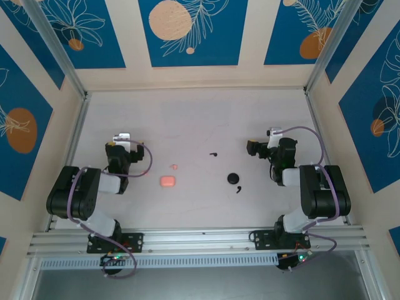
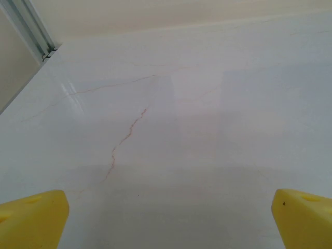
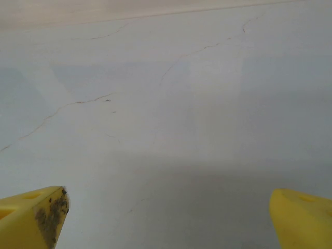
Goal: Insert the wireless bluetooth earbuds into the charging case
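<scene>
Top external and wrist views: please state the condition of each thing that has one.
left gripper: open, empty.
right gripper: open, empty.
pink case: lid unclear.
black case: lid unclear.
pink earbud: loose on table.
far black earbud: loose on table.
near black earbud: loose on table.

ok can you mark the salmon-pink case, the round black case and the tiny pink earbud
salmon-pink rounded charging case (image 1: 167,181), top external view, middle of its top
round black charging case (image 1: 233,179), top external view, centre of its top
tiny salmon-pink earbud (image 1: 174,166), top external view, middle of the bud
</scene>
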